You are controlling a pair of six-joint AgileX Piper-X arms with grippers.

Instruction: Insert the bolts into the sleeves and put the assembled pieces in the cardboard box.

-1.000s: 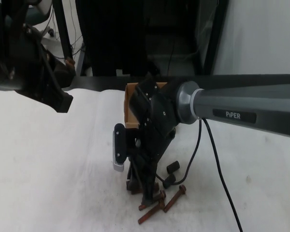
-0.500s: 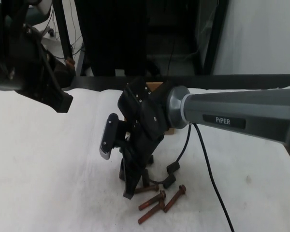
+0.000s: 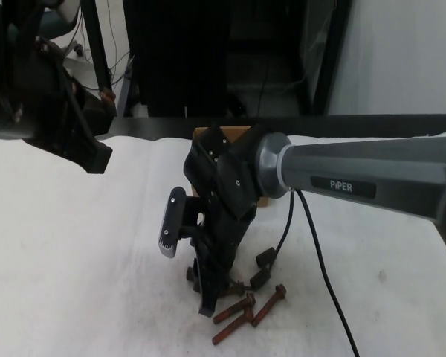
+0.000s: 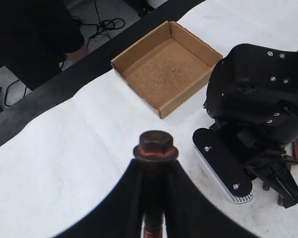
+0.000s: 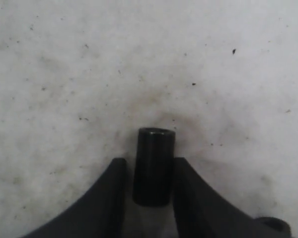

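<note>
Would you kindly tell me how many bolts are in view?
5 bolts: one held in the left pincer, three lying clear on the bench by the right pincer, one partly behind it; others may be hidden.

High camera behind, forward-down over bench (image 3: 74, 245); right wrist near it, left higher, sharing cardboard box (image 4: 167, 69).

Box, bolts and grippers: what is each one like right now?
cardboard box: open, empty.
left gripper: shut on a bolt.
right gripper: open around a sleeve.
loose bolts: lying flat on the table.
</note>
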